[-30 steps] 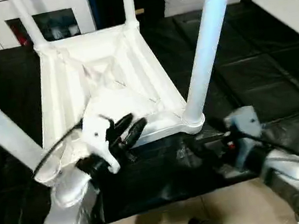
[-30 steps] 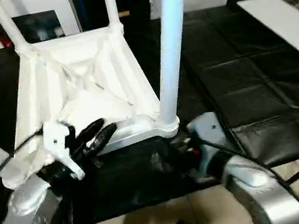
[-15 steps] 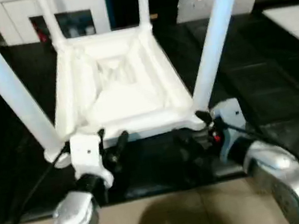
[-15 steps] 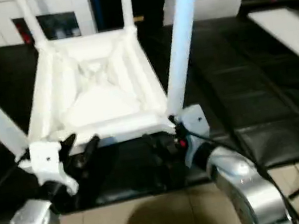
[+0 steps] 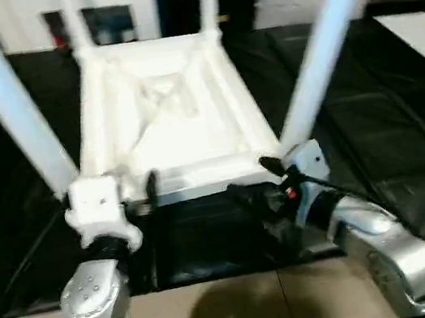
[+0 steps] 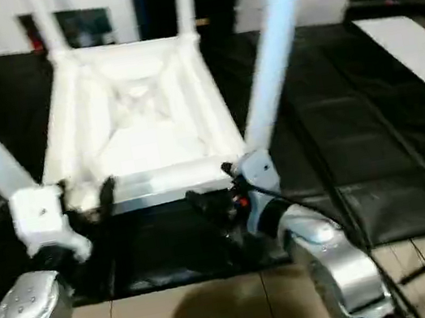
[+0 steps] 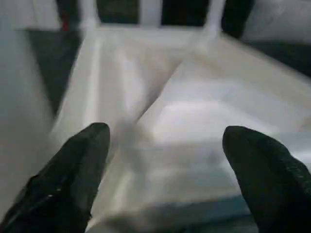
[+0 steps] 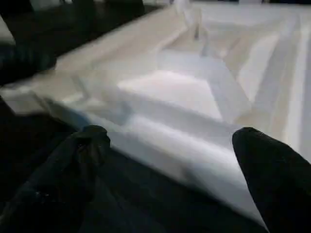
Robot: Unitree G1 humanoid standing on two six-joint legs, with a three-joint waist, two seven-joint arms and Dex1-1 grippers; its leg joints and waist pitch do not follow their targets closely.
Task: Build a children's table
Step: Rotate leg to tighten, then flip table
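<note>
left eye view: tabletop (image 5: 165, 122) upside down on black mat (image 5: 407, 141), ribbed underside up, four legs (image 5: 323, 49) standing in corner sockets. left gripper (image 5: 134, 202) and right gripper (image 5: 255, 188) just short of near rim, jaws spread, holding nothing.
left wrist view: near rim between fingertips (image 7: 92, 145), touching or not, cannot tell.
right wrist view: rim edge ahead of open jaws.
you handle light, stiff, likely slick plastic; take near rim or leg close to socket.

An indoor robot test space: black floor mats (image 5: 367, 99) over beige tiles (image 5: 223, 313), white glass-door cabinet (image 5: 100, 14) behind.
</note>
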